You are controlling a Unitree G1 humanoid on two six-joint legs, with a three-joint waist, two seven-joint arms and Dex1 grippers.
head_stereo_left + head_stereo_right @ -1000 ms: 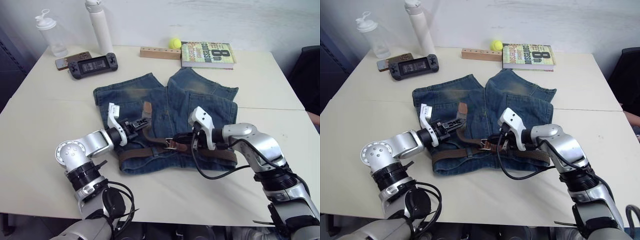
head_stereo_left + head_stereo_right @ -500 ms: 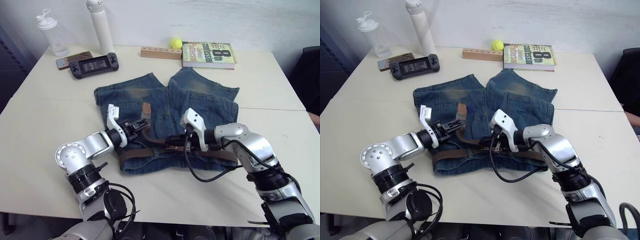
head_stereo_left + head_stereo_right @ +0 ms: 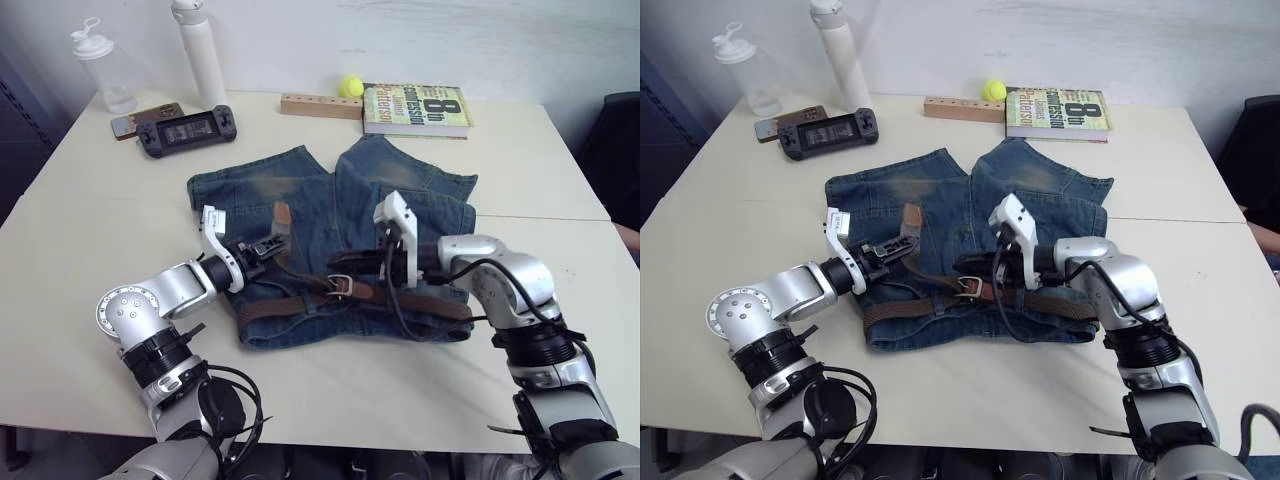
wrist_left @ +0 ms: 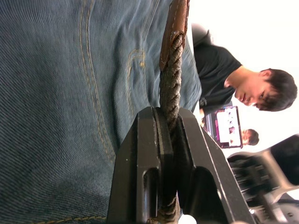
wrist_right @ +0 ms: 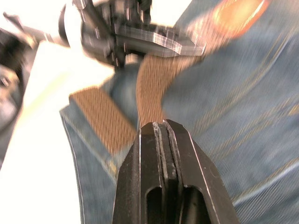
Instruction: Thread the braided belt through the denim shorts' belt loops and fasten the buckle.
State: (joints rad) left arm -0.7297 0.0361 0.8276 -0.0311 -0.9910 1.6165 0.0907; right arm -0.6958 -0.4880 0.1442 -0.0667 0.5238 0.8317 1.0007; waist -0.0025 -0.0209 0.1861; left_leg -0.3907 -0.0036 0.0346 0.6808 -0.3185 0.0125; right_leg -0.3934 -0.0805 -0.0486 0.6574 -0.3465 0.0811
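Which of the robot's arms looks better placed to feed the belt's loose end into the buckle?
Probably the left. Its tool is already clamped on the braided belt near the tan tip. The right tool is shut on nothing, hovering just above the buckle.

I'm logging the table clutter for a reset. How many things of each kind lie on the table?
Bottles: 2
Game console: 1
Phone: 1
Wooden block: 1
Ball: 1
Book: 1
Shorts: 1
Belt: 1
Total: 9

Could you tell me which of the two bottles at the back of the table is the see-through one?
The clear bottle nearest the table's far left corner; the white bottle beside it is taller and opaque.
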